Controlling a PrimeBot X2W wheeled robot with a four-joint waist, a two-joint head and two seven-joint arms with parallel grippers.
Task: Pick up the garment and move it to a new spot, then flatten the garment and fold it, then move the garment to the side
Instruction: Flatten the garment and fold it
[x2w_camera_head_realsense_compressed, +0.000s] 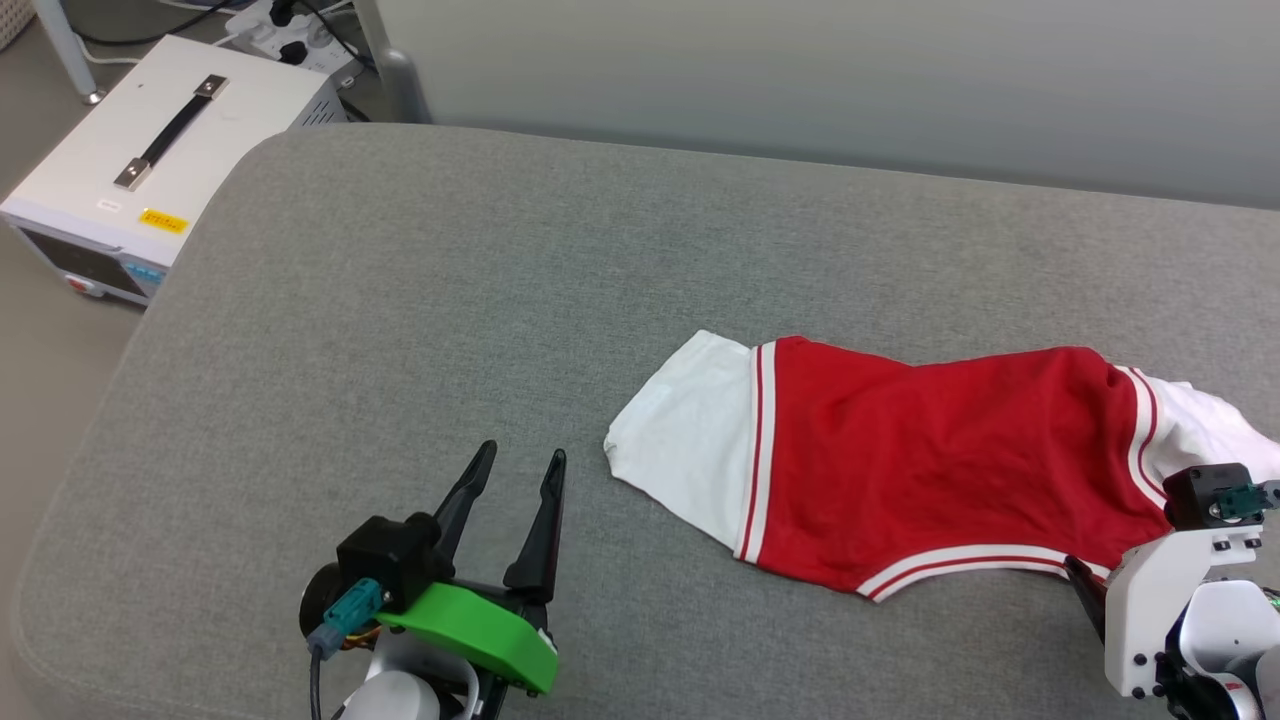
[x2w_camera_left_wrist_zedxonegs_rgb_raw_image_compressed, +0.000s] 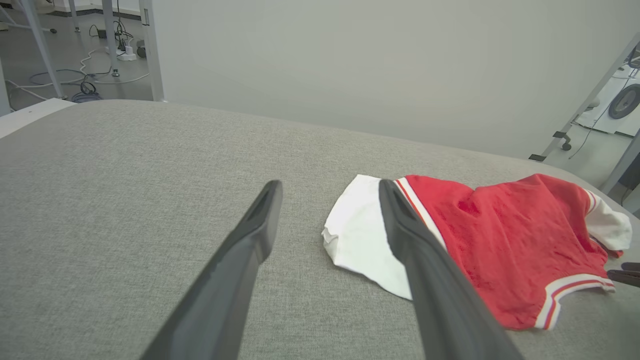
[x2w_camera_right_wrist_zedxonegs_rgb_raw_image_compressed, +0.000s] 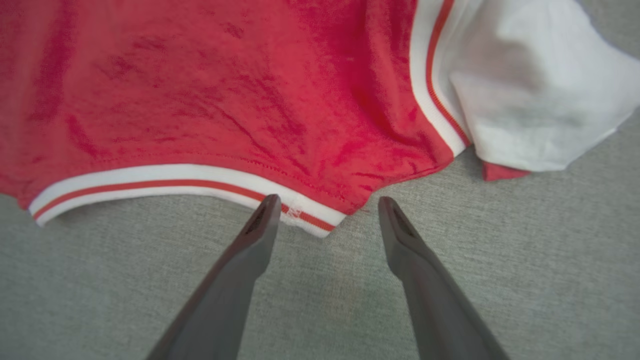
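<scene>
Garment (x2w_camera_head_realsense_compressed: 930, 460) lies rumpled on the right of the grey padded surface (x2w_camera_head_realsense_compressed: 400, 300), unheld; left gripper (x2w_camera_head_realsense_compressed: 523, 452) spread and empty, near its white sleeve; right gripper (x2w_camera_right_wrist_zedxonegs_rgb_raw_image_compressed: 327, 202) spread, tips at the striped hem; judged: lifting, flattening, folding, setting aside all outstanding

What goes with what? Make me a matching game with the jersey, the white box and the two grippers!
Things:
1. red jersey
2. white box
3. left gripper
4. right gripper

Places:
A. fingers apart at the striped hem
B. on the floor, beside the grey cushion
C. lying on the grey cushion
D. fingers apart over bare cushion

Pairs: 1-C, 2-B, 3-D, 4-A
</scene>
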